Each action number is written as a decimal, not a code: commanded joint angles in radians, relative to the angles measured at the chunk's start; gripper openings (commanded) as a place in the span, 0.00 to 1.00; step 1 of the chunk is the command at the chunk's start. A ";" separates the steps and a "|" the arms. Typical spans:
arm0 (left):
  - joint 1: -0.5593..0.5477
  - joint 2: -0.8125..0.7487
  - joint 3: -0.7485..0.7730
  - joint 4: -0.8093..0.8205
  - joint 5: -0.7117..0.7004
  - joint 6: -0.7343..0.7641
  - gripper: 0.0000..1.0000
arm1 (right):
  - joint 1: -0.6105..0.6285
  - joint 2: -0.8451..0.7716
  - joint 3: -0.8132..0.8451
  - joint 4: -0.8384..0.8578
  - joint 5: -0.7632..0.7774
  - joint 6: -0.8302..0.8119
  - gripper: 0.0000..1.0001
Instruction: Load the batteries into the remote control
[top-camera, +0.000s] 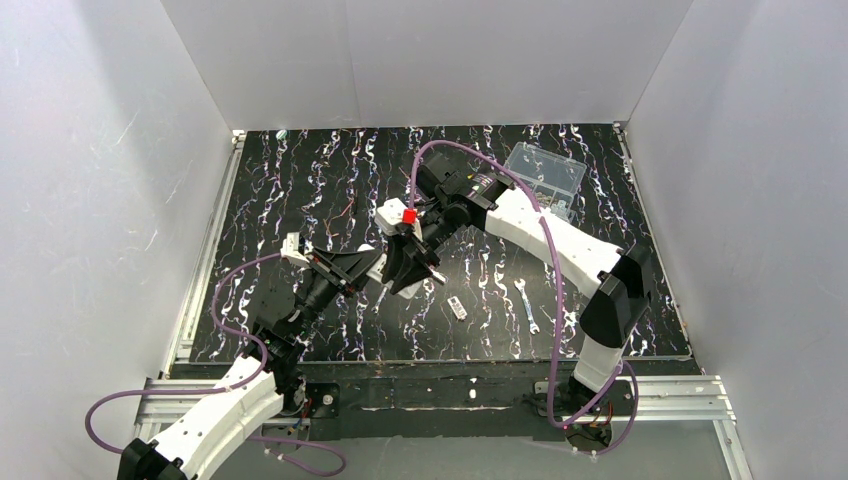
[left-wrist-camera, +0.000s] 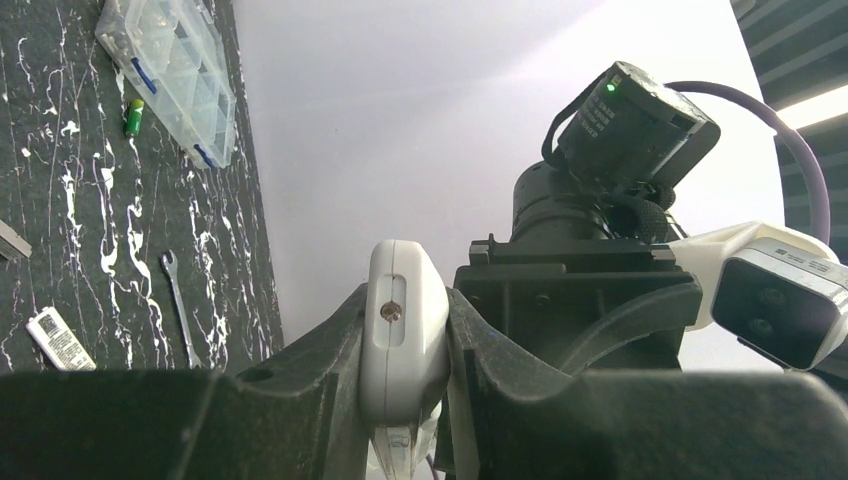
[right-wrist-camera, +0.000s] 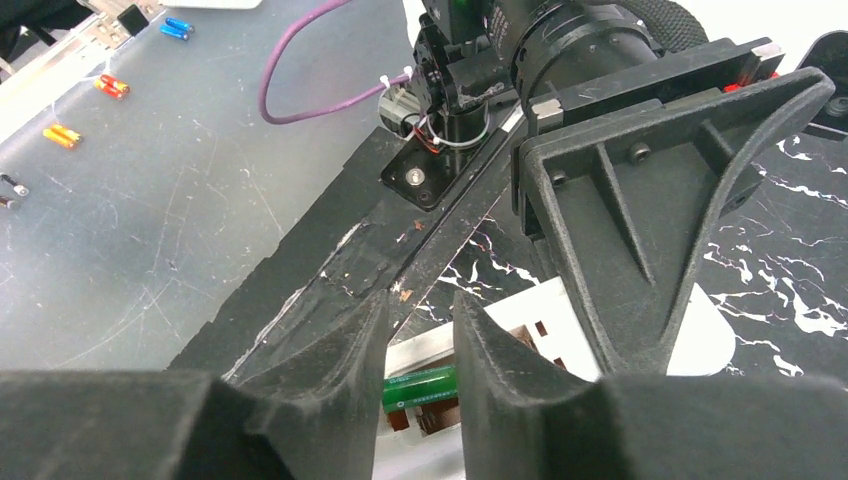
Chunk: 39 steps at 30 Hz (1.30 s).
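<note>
- Right now, the first battery (right-wrist-camera: 420, 388) lies lengthwise in the open back of the remote control (right-wrist-camera: 700, 335), with its green casing showing through the gap between the right gripper's fingers.
- The right gripper (right-wrist-camera: 420, 300) hangs directly over that compartment with its jaws narrowly parted. Whether the fingers touch the battery cannot be told.
- The remote control is held off the table near the middle of the workspace, clamped by its long sides in the left gripper (left-wrist-camera: 405, 300). That gripper's jaws are pressed tight against the white casing.
- The two grippers meet nose to nose above the black marbled table (top-camera: 300, 180).
- The second battery (left-wrist-camera: 133, 117) lies loose on the table toward the far right, just beside the clear plastic box (left-wrist-camera: 175, 70).
- A small white-and-dark cover piece (top-camera: 457, 307) lies flat on the table, near the grippers on their right.
- A small wrench (top-camera: 527, 305) lies just beyond the cover piece, further right.
</note>
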 joint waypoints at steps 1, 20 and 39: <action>0.000 -0.023 0.028 0.142 0.000 -0.020 0.00 | -0.001 -0.023 0.035 -0.003 -0.034 0.016 0.40; 0.001 -0.011 0.029 0.152 0.014 -0.029 0.00 | -0.032 -0.166 -0.030 0.160 -0.099 0.122 0.57; 0.001 0.015 0.051 0.265 0.132 0.027 0.00 | -0.092 -0.175 -0.056 0.001 -0.081 -0.016 0.50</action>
